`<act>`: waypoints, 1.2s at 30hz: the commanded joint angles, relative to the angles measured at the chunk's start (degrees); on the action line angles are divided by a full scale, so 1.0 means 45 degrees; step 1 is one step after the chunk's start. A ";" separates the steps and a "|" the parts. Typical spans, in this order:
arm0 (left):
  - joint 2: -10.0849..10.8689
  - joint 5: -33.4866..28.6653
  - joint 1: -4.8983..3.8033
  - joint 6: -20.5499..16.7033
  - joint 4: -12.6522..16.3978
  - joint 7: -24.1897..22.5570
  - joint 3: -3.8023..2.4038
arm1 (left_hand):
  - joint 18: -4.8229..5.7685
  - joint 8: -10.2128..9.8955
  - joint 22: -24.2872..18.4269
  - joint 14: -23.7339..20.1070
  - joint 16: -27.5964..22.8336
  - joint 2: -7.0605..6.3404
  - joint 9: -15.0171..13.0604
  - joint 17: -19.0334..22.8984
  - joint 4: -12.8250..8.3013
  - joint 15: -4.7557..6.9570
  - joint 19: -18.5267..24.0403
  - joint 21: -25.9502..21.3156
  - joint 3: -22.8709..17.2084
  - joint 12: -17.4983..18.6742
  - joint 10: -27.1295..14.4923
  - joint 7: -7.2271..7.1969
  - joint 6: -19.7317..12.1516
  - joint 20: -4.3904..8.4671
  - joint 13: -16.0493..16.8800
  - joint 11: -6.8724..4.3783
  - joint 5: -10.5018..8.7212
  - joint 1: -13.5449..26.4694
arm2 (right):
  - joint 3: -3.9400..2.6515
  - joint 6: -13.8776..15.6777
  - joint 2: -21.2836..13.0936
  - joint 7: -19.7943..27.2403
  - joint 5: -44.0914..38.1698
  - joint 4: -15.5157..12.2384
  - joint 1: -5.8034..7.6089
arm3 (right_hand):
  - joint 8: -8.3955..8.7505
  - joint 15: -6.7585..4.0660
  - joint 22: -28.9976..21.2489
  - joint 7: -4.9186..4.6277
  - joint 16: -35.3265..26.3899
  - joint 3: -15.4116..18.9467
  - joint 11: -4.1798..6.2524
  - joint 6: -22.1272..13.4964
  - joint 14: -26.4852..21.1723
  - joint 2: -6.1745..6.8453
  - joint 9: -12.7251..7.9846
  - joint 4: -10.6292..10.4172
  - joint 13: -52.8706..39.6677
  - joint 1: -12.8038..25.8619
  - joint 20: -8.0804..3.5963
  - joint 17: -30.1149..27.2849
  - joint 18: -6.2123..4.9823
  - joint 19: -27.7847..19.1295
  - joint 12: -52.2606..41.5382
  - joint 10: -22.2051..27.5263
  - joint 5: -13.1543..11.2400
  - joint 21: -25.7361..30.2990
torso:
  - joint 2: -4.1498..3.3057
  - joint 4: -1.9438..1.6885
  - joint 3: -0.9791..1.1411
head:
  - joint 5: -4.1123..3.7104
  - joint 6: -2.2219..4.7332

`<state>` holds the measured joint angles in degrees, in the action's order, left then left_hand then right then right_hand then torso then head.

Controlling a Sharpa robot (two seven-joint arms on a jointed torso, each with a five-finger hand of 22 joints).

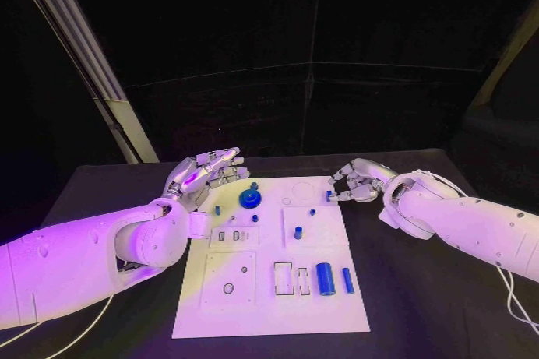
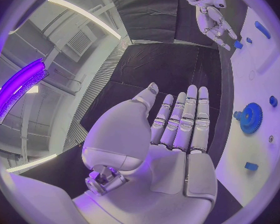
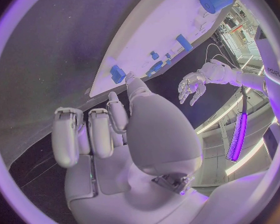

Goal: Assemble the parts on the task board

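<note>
At the upper right edge of the board (image 1: 269, 320), the right hand (image 1: 357, 181) has its fingers curled in around a small blue block (image 1: 329, 194). The fingertips are at the block, but I cannot tell whether they pinch it or only touch it. That is the main risk. If the hold is loose or one-sided, the block could tip or skid off the board edge onto the table (image 1: 427, 297), since it sits right at the rim. A block gripped askew would probably also jam at the mouth of its seat instead of dropping in.

The left hand (image 1: 208, 172) hovers over the upper left corner with fingers straight and apart, holding nothing. It is near the gear (image 1: 251, 197), so a careless sweep could knock that.

Seats on the board, from the bottom of the head view upward:
- Two upright slots (image 1: 293, 279) at lower centre look empty. The cylinder (image 1: 325, 279) and the bar (image 1: 347, 279) lie loose just to their right.
- A square plate (image 1: 228, 277) at lower left shows two round holes.
- A peg (image 1: 297, 233) is on the tile at mid right, though I cannot tell whether it is seated.
- Two small pockets (image 1: 230, 236) at mid left look empty.
- The gear sits at upper centre.
</note>
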<state>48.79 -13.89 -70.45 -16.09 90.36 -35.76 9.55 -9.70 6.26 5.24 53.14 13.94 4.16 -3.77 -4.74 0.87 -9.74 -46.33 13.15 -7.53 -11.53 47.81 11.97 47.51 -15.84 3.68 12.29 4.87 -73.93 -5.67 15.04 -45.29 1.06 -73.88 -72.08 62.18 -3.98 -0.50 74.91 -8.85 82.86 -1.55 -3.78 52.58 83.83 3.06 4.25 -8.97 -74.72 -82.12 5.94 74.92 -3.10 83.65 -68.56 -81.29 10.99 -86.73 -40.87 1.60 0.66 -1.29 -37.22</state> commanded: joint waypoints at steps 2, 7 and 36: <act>-0.0008 0.0017 -0.0014 0.0183 0.0002 -0.0108 -0.0011 | -0.0170 -0.0018 -0.0012 0.0097 0.0077 0.0028 -0.0007 0.0020 -0.0052 0.0019 -0.0085 -0.0042 -0.0025 -0.0052 0.0064 0.0636 0.0094 -0.0016 -0.0003 -0.0027 -0.0018 -0.0048 | -0.0006 -0.0403 0.0096 0.0064 -0.0274 0.0078 -0.0012 | -0.0091 -0.0035 0.1261 0.0018 0.0051 -0.0022 0.0053 0.0181 0.0736 -0.0072 0.0025 0.0118 0.0004 -0.0191 -0.0032 0.0134 0.0212 0.0020 -0.0064 -0.0040 -0.0078 0.0021 | 0.0006 -0.0004 0.0004 | 0.0020 -0.0014; -0.0024 0.0017 -0.0014 0.0193 -0.0018 -0.0104 -0.0011 | -0.0170 -0.0018 -0.0012 0.0097 0.0077 0.0028 -0.0007 0.0020 -0.0052 0.0019 -0.0085 -0.0042 -0.0025 -0.0052 0.0064 0.0636 0.0094 -0.0016 -0.0003 -0.0027 -0.0018 -0.0048 | -0.0007 -0.0532 0.0236 -0.0004 -0.0365 0.0226 -0.0048 | -0.0099 -0.0049 0.1267 0.0010 0.0040 -0.0149 0.0065 0.0296 0.0731 -0.0279 0.0026 0.0305 0.0030 -0.0392 -0.0055 0.0122 0.0213 0.0023 -0.0018 -0.0028 -0.0355 0.0019 | 0.0012 0.0003 0.0004 | 0.0142 -0.0057; -0.0046 0.0017 -0.0014 0.0181 -0.0088 -0.0068 -0.0011 | -0.0170 -0.0021 -0.0020 0.0099 0.0076 0.0039 -0.0005 0.0025 -0.0073 0.0021 -0.0091 -0.0047 -0.0058 -0.0055 0.0067 0.0634 0.0098 -0.0014 -0.0007 -0.0030 -0.0016 -0.0050 | -0.0008 -0.0567 0.0491 -0.0110 -0.0595 0.0531 -0.0109 | -0.0253 -0.0128 0.1294 0.0121 0.0022 -0.0616 0.0160 0.1157 0.0731 -0.0765 0.0064 0.0693 -0.0027 -0.0512 -0.0122 0.0140 0.0217 0.0038 -0.0069 -0.0101 -0.0951 0.0016 | 0.0009 0.0020 0.0017 | 0.0238 -0.0113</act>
<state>48.63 -13.90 -70.45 -16.01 89.94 -35.75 9.55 -9.70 6.26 5.21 53.14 13.94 4.16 -3.77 -4.69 0.70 -9.74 -46.33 13.15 -7.69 -11.53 47.81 12.17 47.71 -15.84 3.69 12.29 4.87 -73.93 -5.69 12.43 -43.15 0.65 -76.24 -69.68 61.60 -4.81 -0.72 74.91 -8.31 82.86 -4.02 -3.68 57.42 84.07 0.09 4.50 -5.87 -75.91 -84.32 5.72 74.91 -3.09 83.87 -68.93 -81.38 6.85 -86.73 -40.84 1.65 0.72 -0.26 -37.72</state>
